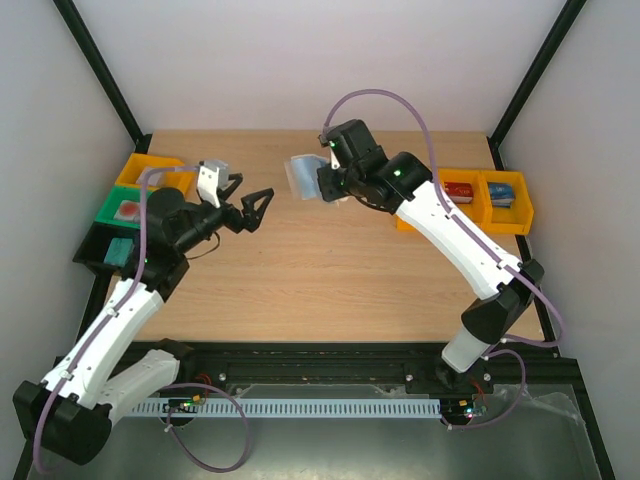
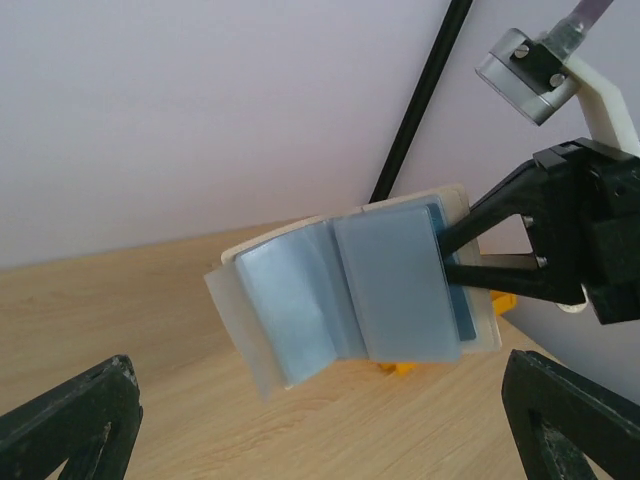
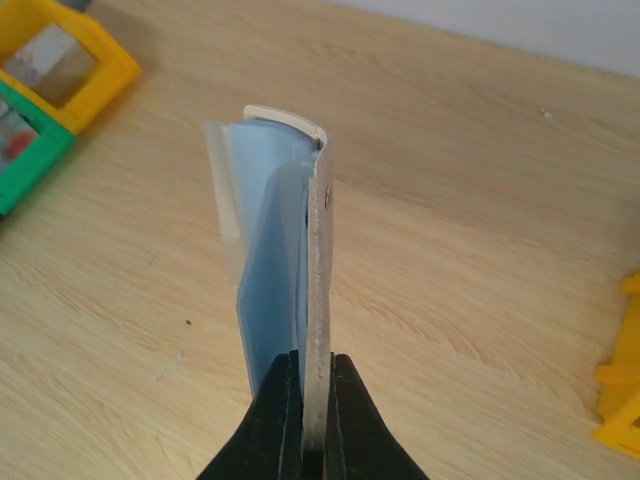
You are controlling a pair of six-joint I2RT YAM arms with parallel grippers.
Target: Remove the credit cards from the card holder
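The card holder (image 2: pixel 350 300) is pale beige-grey outside, with cloudy blue sleeves inside. The right tool (image 3: pixel 313 372) and left tool (image 1: pixel 258 208) are black, on white arms (image 1: pixel 455 235) with black joints and lilac cables (image 1: pixel 385 95). The counter (image 1: pixel 320 280) is light wood with a fine grain. On its right are yellow bins (image 1: pixel 520 222). On its left are a yellow bin (image 1: pixel 137 165), a green bin (image 1: pixel 108 207) and a black bin (image 1: pixel 93 252).
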